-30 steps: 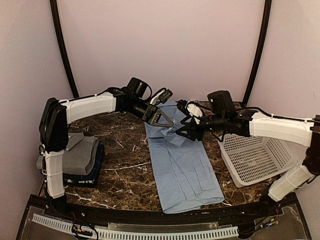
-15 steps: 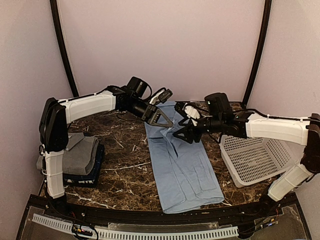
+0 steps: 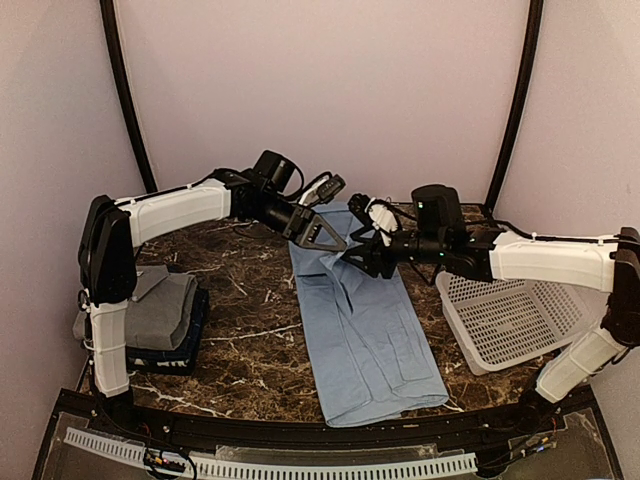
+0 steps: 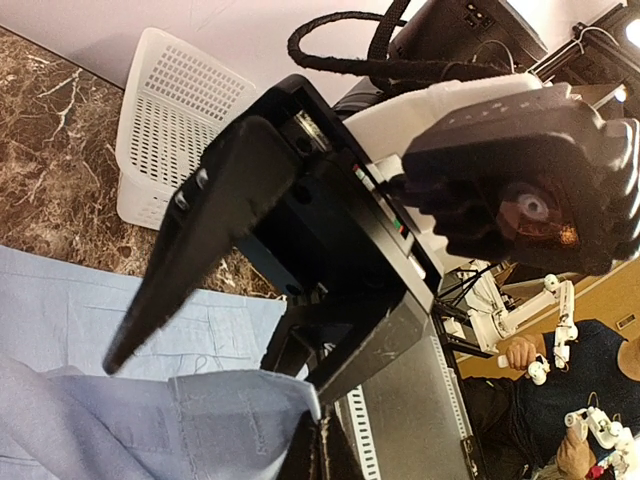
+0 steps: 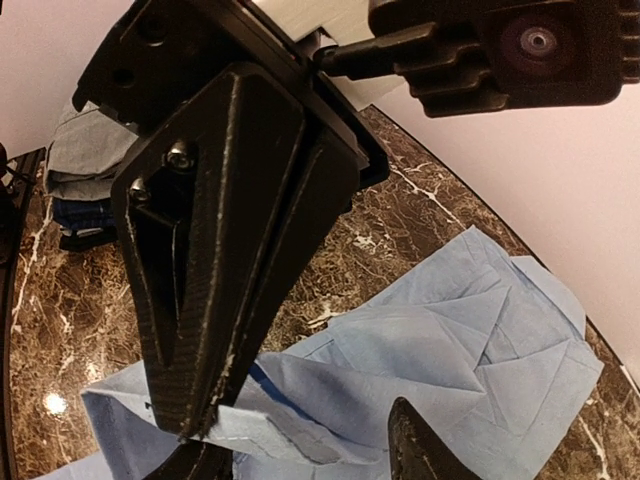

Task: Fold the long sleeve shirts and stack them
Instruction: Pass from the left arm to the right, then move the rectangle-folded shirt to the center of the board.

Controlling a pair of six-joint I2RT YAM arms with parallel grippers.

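A light blue long sleeve shirt (image 3: 372, 340) lies as a long folded strip down the middle of the table. My left gripper (image 3: 338, 246) is shut on a raised fold of it near the collar end; the left wrist view shows the pinched blue cloth (image 4: 150, 420) at its fingers (image 4: 322, 432). My right gripper (image 3: 354, 262) hangs open right beside it, its fingers astride the same lifted fold (image 5: 330, 400). In the right wrist view the left gripper's shut fingers (image 5: 230, 250) fill the foreground. A folded grey shirt (image 3: 160, 308) rests on a dark navy one (image 3: 190, 340) at the left.
A white lattice basket (image 3: 512, 318) stands at the right edge of the table, under the right forearm. The grey and navy stack (image 5: 88, 170) sits near the left arm's base. Dark marble table (image 3: 250, 340) shows between the stack and the blue shirt.
The right gripper has moved left, closing in on the fold that the left gripper holds. The left arm and the shirt have stayed put.
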